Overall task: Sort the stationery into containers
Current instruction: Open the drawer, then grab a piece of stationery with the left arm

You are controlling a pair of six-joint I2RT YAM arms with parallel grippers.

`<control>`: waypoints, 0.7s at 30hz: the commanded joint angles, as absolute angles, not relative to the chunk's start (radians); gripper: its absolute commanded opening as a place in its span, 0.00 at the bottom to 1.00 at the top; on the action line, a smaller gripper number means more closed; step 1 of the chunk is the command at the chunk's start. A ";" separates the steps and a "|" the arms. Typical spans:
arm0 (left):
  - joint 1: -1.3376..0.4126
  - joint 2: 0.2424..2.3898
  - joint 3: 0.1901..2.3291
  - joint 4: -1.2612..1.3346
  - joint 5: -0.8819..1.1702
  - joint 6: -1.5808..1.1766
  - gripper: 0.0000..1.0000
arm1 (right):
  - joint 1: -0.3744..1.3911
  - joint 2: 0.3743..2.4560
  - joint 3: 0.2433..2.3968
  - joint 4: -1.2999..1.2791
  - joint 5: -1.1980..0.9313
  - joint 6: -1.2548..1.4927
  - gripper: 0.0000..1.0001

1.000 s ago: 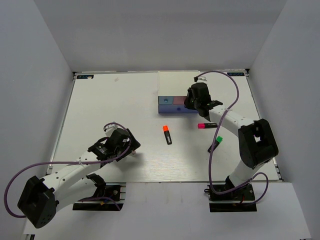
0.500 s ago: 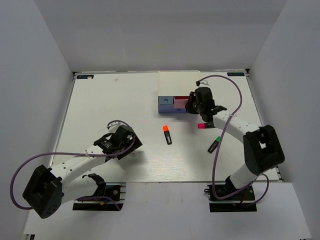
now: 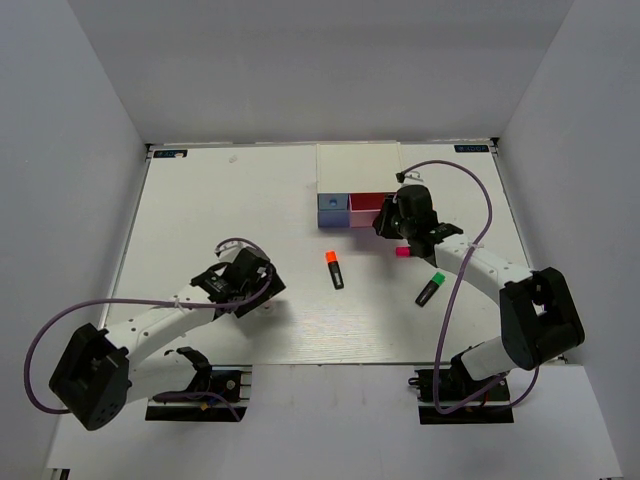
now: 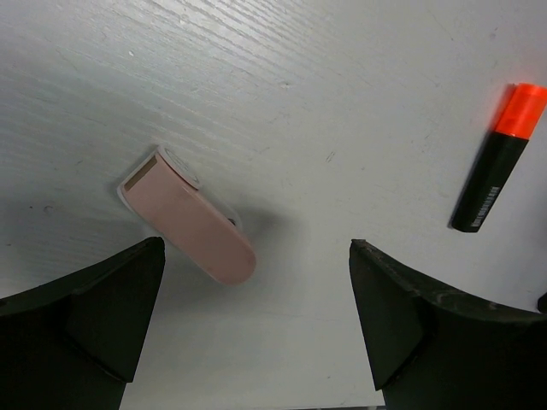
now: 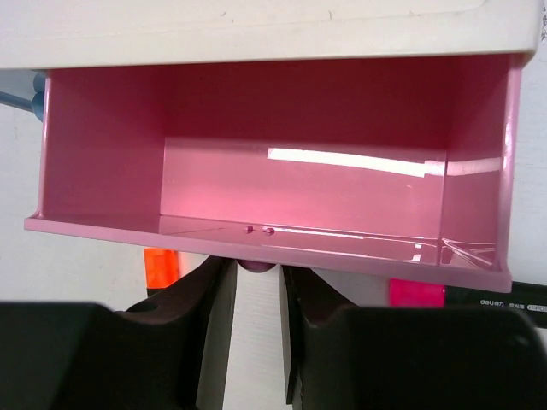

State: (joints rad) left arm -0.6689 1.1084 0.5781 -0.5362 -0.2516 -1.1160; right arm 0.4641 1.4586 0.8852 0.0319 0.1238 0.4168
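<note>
– Locating the containers first: where do they stand?
– On the table (image 3: 200,200), the white box (image 3: 357,170) sits at the middle of the far edge. Its pink drawer (image 5: 273,171) is open and projects toward the near edge. The blue drawer (image 3: 331,214) is just beside it on the left.
– State of each end effector?
– Right gripper (image 5: 256,282): fingers drawn close together, clamped on the pink drawer's knob (image 5: 256,266). Left gripper (image 4: 252,325): jaws wide apart, holding nothing, positioned toward the near-left corner.
– Position of the stationery?
– Orange highlighter (image 3: 334,270): near the table centre. Green highlighter (image 3: 430,289): toward the right edge. Pink highlighter (image 3: 404,252): just on the near side of the pink drawer, partly under the right arm. Pink stapler-like item (image 4: 192,224): flat on the table below the left gripper, touching neither finger.
</note>
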 commanded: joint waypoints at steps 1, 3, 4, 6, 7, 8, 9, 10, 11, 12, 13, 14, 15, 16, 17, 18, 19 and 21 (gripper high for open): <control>-0.667 1.126 0.632 -0.560 -0.281 -1.123 0.99 | 0.462 1.451 0.893 0.048 0.098 0.420 0.06; -0.667 1.137 0.632 -0.572 -0.290 -1.123 0.99 | 0.463 1.456 0.896 0.040 0.094 0.428 0.08; -0.667 1.137 0.632 -0.572 -0.290 -1.123 0.99 | 0.463 1.456 0.894 0.038 0.092 0.426 0.10; -0.667 1.147 0.641 -0.581 -0.301 -1.132 0.99 | 0.463 1.453 0.891 0.029 0.084 0.428 0.28; -0.667 1.157 0.641 -0.594 -0.301 -1.132 0.99 | 0.462 1.450 0.887 0.026 0.080 0.426 0.36; -0.667 1.169 0.652 -0.609 -0.301 -1.132 0.99 | 0.465 1.445 0.885 0.028 0.069 0.425 0.44; -0.667 1.169 0.661 -0.609 -0.301 -1.132 0.93 | 0.465 1.443 0.881 0.023 0.058 0.419 0.57; -0.667 1.184 0.661 -0.620 -0.301 -1.132 0.88 | 0.460 1.437 0.877 0.021 0.051 0.414 0.60; -0.667 1.198 0.661 -0.620 -0.301 -1.132 0.84 | 0.462 1.436 0.870 0.021 0.045 0.413 0.62; -0.667 1.198 0.670 -0.620 -0.301 -1.132 0.76 | 0.463 1.431 0.867 0.014 0.041 0.413 0.62; -0.667 1.207 0.670 -0.620 -0.301 -1.132 0.71 | 0.463 1.427 0.865 0.017 0.034 0.410 0.63; -0.667 1.207 0.670 -0.620 -0.301 -1.132 0.67 | 0.465 1.425 0.862 0.012 0.032 0.407 0.63; -0.667 1.216 0.670 -0.620 -0.290 -1.132 0.63 | 0.465 1.419 0.861 0.006 0.029 0.407 0.63; -0.667 1.216 0.670 -0.620 -0.290 -1.132 0.55 | 0.463 1.416 0.859 0.002 0.025 0.402 0.63; -0.667 1.216 0.670 -0.620 -0.290 -1.132 0.52 | 0.462 1.417 0.854 0.002 0.023 0.403 0.65; -0.667 1.216 0.679 -0.611 -0.290 -1.132 0.49 | 0.462 1.411 0.854 0.002 0.020 0.399 0.65; -0.667 1.216 0.680 -0.611 -0.281 -1.123 0.47 | 0.463 1.407 0.851 0.002 0.017 0.396 0.65; -0.667 1.216 0.680 -0.601 -0.281 -1.114 0.38 | 0.462 1.401 0.850 -0.029 0.011 0.388 0.65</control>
State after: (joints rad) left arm -0.6693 1.2232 0.6460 -0.6193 -0.2745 -1.1255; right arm 0.4629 1.4410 0.8566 -0.0059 0.0326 0.4080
